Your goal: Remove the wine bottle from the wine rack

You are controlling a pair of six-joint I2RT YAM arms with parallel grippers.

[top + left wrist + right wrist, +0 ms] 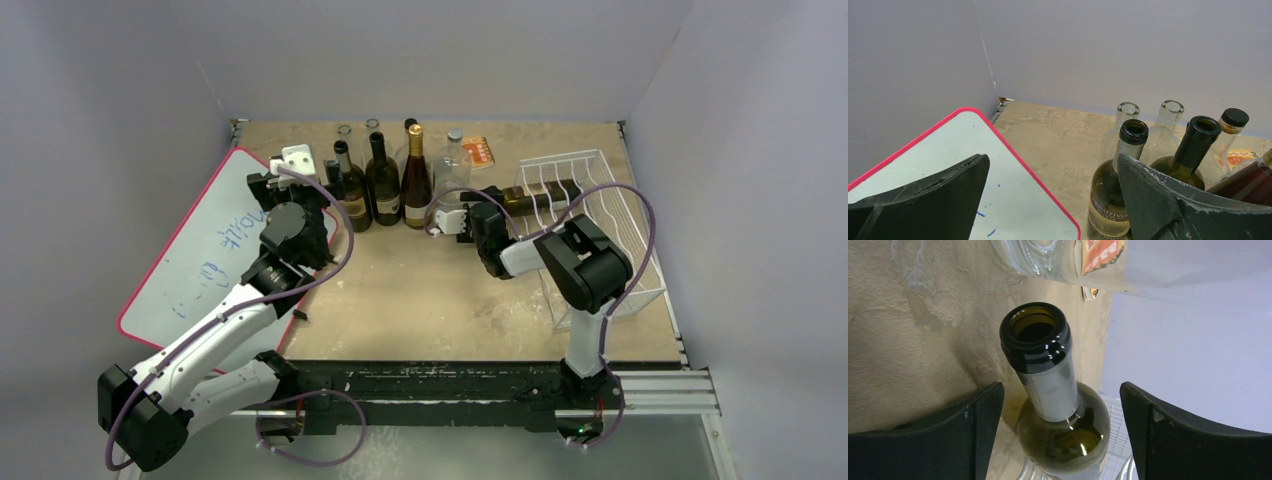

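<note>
The white wire wine rack stands at the right of the table. A dark green wine bottle lies in its top cradle, neck pointing left. My right gripper is at that neck. In the right wrist view the open bottle sits between my spread fingers, untouched on both sides; the right gripper is open. Rack wires show below. My left gripper is open and empty at the back left, beside the standing bottles; it also shows in the left wrist view.
A row of standing bottles lines the back centre, seen close in the left wrist view. A clear bottle and an orange packet sit behind the right gripper. A red-edged whiteboard lies at the left.
</note>
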